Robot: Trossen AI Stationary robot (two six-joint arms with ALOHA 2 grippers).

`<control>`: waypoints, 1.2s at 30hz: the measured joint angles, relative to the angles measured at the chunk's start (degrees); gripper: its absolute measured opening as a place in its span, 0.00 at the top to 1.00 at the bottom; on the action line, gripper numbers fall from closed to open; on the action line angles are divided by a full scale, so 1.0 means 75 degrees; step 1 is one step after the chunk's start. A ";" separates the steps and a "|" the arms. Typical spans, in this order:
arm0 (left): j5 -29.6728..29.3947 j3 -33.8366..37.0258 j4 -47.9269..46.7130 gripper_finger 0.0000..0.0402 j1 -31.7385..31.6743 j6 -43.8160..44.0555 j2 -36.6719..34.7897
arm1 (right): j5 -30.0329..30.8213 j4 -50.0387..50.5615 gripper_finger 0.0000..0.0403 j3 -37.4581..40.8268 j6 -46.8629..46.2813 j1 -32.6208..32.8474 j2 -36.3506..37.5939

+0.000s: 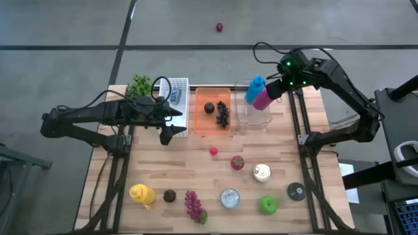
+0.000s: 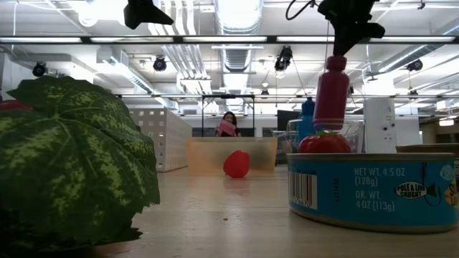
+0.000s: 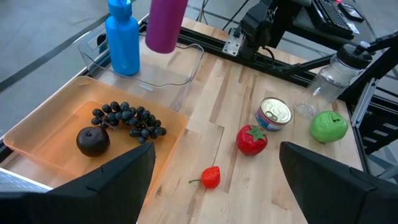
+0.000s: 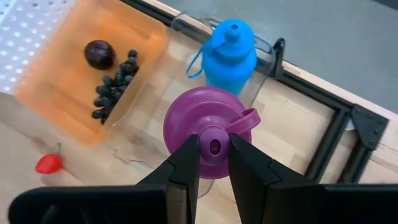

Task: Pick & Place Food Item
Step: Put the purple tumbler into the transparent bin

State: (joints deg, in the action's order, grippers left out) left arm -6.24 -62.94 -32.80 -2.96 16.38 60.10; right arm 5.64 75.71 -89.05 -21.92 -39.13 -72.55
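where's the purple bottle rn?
Purple bottle hangs upright from the right gripper, which is shut on its cap, above the clear bin at the table's far edge, beside the blue bottle.

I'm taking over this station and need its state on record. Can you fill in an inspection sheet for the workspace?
Surface: wooden table, dry, no spills seen.
Job's things: purple bottle held above clear bin; blue bottle stands in it; orange tray holds dark grapes and a plum.
Clutter: cans, tomato, green apple, strawberry on the table.
Grippers: right gripper shut on purple bottle's cap; left gripper open, empty, beside the tray.
Cables: black cable loops off the right arm.
Surroundings: a person far behind; small red item on the floor.
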 joint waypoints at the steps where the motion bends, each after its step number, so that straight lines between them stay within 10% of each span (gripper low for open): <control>1: -0.0001 0.0000 0.0000 0.13 0.0002 0.0000 0.0000 | 0.0098 -0.0024 0.84 0.0061 0.0009 0.0000 0.0002; 36: -0.0003 0.0000 -0.0003 0.12 0.0001 0.0000 0.0000 | 0.0273 -0.1304 0.84 0.1932 -0.0010 -0.0035 0.0003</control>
State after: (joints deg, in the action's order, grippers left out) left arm -6.26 -62.94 -32.82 -2.95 16.38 60.10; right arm 7.68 65.93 -74.56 -21.99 -39.40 -72.53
